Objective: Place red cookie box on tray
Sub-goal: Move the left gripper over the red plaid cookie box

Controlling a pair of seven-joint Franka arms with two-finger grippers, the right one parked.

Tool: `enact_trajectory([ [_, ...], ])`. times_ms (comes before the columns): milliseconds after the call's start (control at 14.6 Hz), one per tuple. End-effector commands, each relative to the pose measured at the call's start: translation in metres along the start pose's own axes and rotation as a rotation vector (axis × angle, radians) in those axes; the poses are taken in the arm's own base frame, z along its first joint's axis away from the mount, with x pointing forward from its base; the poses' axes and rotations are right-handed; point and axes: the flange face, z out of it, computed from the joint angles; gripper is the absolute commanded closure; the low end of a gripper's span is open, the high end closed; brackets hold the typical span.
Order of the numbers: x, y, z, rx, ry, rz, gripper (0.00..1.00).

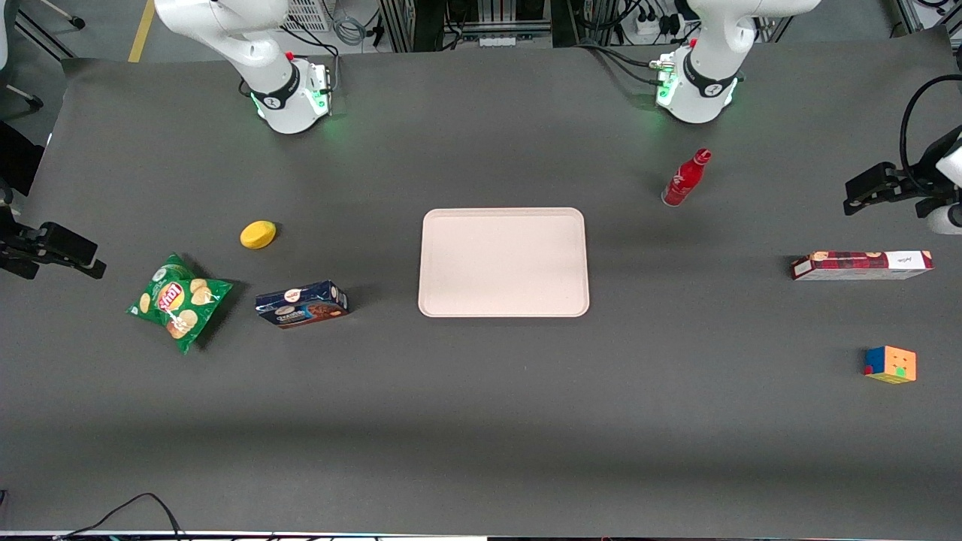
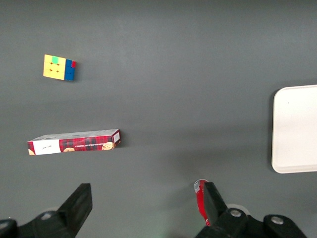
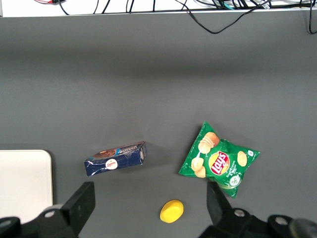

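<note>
The red cookie box (image 1: 860, 265) lies flat on the dark table toward the working arm's end, with its white end pointing away from the tray. The left wrist view shows the same red cookie box (image 2: 74, 142) well apart from my fingers. The pale pink tray (image 1: 503, 261) sits bare in the middle of the table, and one rounded edge of the tray (image 2: 297, 129) shows in the wrist view. My left gripper (image 2: 147, 191) hangs high above the table, open, with nothing between its fingers. It shows in the front view.
A red bottle (image 1: 685, 178) stands farther from the front camera than the tray, well below the fingers (image 2: 213, 198). A colour cube (image 1: 890, 364) sits nearer the camera than the cookie box. A blue cookie box (image 1: 302, 303), chips bag (image 1: 179, 300) and yellow lemon (image 1: 258, 234) lie toward the parked arm's end.
</note>
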Motion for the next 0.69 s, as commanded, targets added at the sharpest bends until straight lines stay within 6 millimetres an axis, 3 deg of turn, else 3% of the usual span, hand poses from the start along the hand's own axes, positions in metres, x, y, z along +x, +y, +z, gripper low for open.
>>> enact_trajectory([
  [0,-0.002,-0.007,0.001,0.015,-0.038,0.067,0.00],
  [137,-0.005,-0.015,0.005,0.018,-0.061,0.268,0.00],
  [206,-0.007,-0.032,0.009,0.015,-0.070,0.322,0.00],
  [343,-0.009,-0.046,0.019,0.011,-0.089,0.486,0.00],
  [618,-0.012,-0.104,0.054,0.035,-0.068,0.903,0.00],
])
